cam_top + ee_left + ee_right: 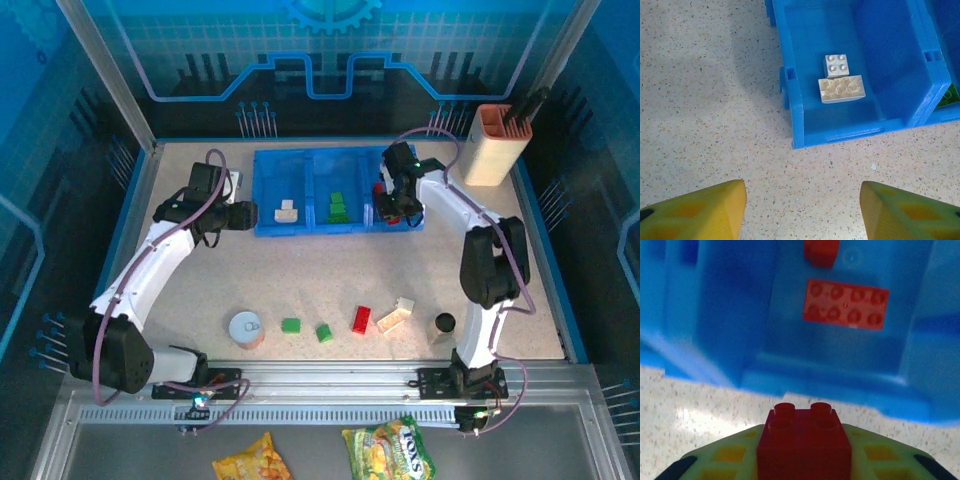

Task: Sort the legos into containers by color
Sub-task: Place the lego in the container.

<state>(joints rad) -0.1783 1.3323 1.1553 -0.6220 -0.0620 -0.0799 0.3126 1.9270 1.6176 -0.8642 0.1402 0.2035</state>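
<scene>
**A:** Where do we stand, biggest thing first?

**B:** On the speckled beige desk (300,270), the wide bright-blue plastic bin (330,229) with three compartments sits toward twelve o'clock. Cream bricks (841,89) lie in its nine-o'clock compartment and green bricks (338,208) in the middle one. Red goes at three o'clock.

**A:** And our hands?

**B:** Our right hand (398,205) pinches a small red studded plastic brick (804,440) at the near edge of the red compartment. Our left hand (802,210) is spread and empty, over the desk just beside the bin's nine-o'clock wall.

**A:** What does the drop turn on?

**B:** From the right wrist, the red compartment lies straight ahead at twelve o'clock, past the near wall. An oblong red brick (846,304) lies inside, its long axis running nine to three. We can't tell whether our brick clears that wall, so we judge a short reach forward comes before letting go.

**A:** What's left?

**B:** Loose bricks (361,319) toward six o'clock, nearer our right arm.
</scene>
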